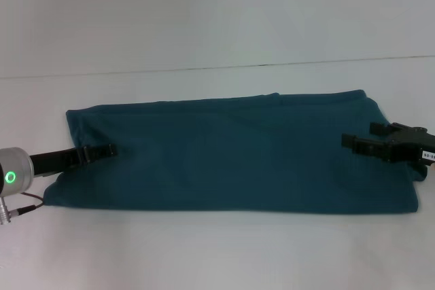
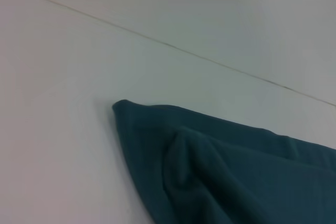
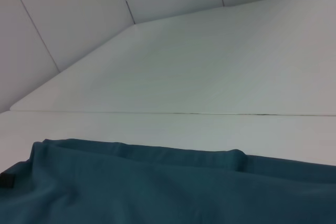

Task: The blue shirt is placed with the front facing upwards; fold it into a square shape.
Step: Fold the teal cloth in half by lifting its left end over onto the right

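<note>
1. The dark teal-blue cotton shirt [image 1: 238, 154] was seen laid flat as a long, wide band across the middle of the white counter [image 1: 217, 25], already folded lengthwise, with no lettering showing on its upper face.
2. One rounded corner of the shirt [image 2: 173, 145] was shown in the left wrist view, with a soft raised fold just behind it; a straight folded far edge of the shirt [image 3: 157, 182] was shown in the right wrist view.
3. The left tool [image 1: 102, 151], black and slim, was found at the shirt's left end, its tips lying over the cloth; whether it had hold of the fabric could not be told.
4. The right tool [image 1: 361, 138] was placed over the shirt's right end, its two black fingers spread apart and pointing toward the middle, with nothing seen clamped between them.
5. A thin dark seam [image 1: 306, 64] was seen running across the counter beyond the shirt.
</note>
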Robot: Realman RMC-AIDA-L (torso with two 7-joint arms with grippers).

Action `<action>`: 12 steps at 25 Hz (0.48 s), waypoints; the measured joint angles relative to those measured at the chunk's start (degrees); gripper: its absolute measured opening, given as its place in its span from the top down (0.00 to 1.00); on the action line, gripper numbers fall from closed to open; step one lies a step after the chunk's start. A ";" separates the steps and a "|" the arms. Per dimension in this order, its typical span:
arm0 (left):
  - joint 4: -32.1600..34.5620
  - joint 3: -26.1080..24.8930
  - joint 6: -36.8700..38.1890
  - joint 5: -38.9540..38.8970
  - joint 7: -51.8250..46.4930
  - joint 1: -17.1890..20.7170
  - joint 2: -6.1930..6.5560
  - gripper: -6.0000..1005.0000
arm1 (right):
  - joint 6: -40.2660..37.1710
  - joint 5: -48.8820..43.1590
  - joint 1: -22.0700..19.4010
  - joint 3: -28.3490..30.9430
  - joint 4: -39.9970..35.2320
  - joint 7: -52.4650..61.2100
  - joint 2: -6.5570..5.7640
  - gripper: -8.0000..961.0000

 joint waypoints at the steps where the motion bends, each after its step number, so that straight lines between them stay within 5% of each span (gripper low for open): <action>1: 0.00 0.00 0.05 0.00 0.00 0.00 -0.01 0.15 | -0.01 0.00 0.00 0.00 0.00 0.00 -0.02 0.03; 10: 0.34 0.64 0.08 0.50 0.45 -0.04 0.20 0.16 | 0.11 0.00 -0.08 0.00 0.05 -0.09 -0.08 0.03; 12: 0.47 1.17 -0.09 0.54 0.52 -0.04 0.26 0.23 | 0.20 0.00 -0.08 0.00 0.03 -0.09 -0.08 0.03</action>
